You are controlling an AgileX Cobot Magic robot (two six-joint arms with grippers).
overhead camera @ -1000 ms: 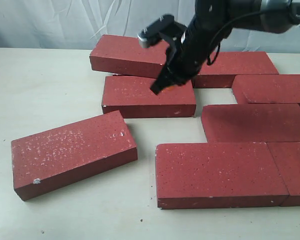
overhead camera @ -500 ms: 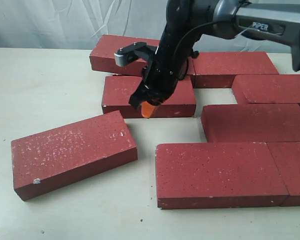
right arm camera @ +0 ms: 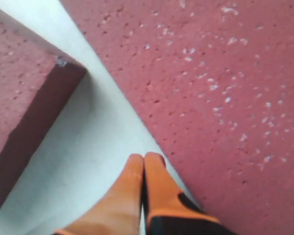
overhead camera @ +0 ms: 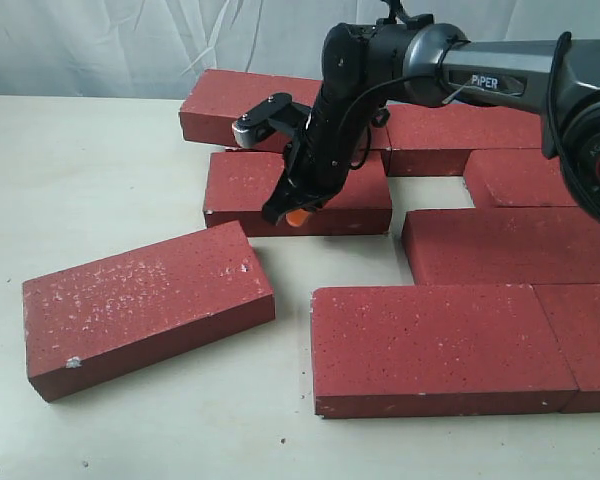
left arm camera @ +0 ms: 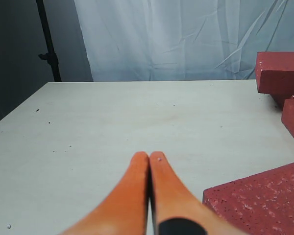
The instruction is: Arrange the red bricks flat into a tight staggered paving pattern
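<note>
Several red bricks lie flat on the pale table. My right gripper [overhead camera: 296, 217] reaches in from the right and is shut, holding nothing. Its orange tips are low at the front edge of the middle brick [overhead camera: 280, 185]. In the right wrist view the shut gripper [right arm camera: 144, 157] is just above the table beside that brick's [right arm camera: 225, 88] edge. A loose, angled brick [overhead camera: 145, 305] lies front left, its chipped corner [right arm camera: 61, 61] close by. My left gripper [left arm camera: 149, 155] is shut and empty over bare table, with a brick corner [left arm camera: 264, 200] beside it.
A back brick [overhead camera: 255, 110] leans tilted behind the middle one. More bricks sit at back right [overhead camera: 470, 135], right [overhead camera: 550, 175], mid right [overhead camera: 510, 245] and front [overhead camera: 440, 345]. A white curtain hangs behind the table. A dark stand [left arm camera: 48, 44] rises past the far edge.
My right gripper has come down and toward the front left, from above the middle brick's top to its front edge. The bricks have not moved.
</note>
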